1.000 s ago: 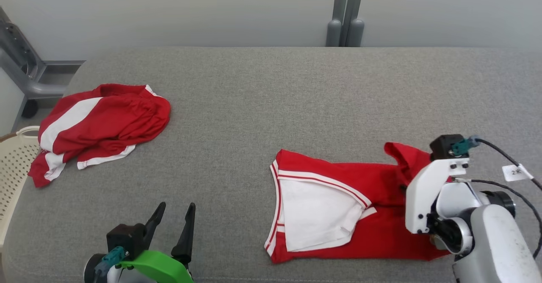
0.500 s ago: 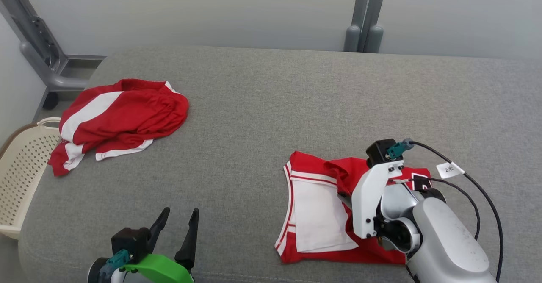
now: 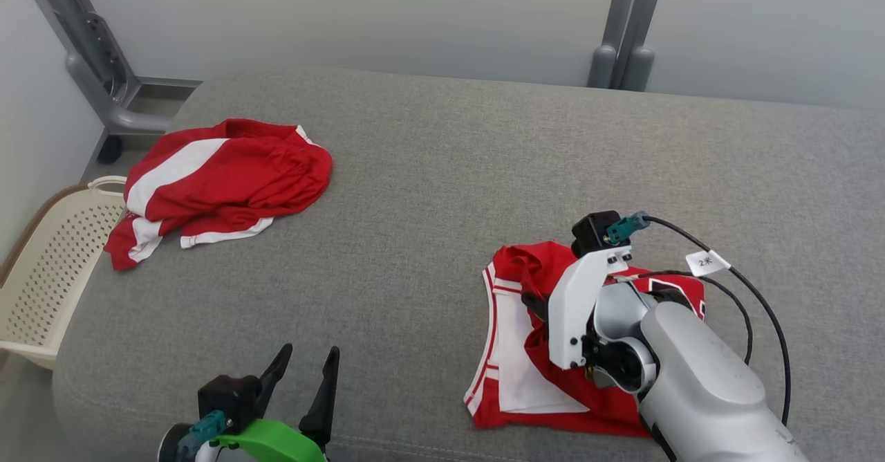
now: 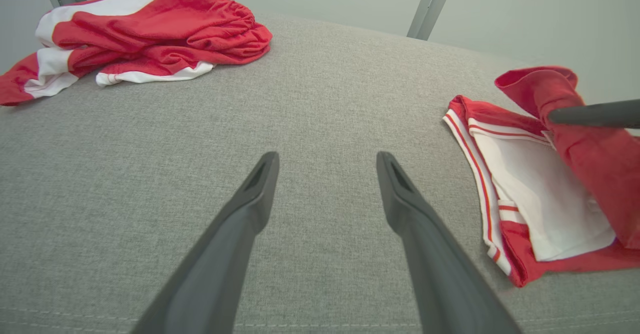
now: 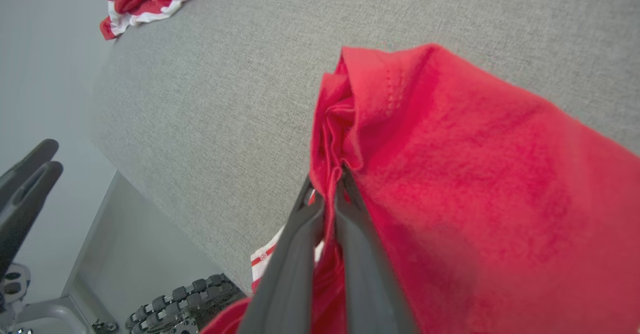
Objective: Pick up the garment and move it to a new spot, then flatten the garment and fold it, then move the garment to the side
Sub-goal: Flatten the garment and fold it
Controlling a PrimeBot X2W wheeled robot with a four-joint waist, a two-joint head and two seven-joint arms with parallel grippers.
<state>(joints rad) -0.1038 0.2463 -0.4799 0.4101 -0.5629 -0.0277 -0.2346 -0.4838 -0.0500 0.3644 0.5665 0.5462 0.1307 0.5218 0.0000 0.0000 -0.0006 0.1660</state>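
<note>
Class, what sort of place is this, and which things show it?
Probably a laundry-folding test room: a grey padded table, a half-folded red-and-white garment, a crumpled garment, and a cream perforated basket beside it.

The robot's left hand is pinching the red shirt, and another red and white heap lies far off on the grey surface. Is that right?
Not quite. The right hand is the one pinching the red shirt, shut on a fold of it, as the right wrist view shows. The left hand is open and holds nothing. The other red and white heap does lie far off on the grey surface.
</note>
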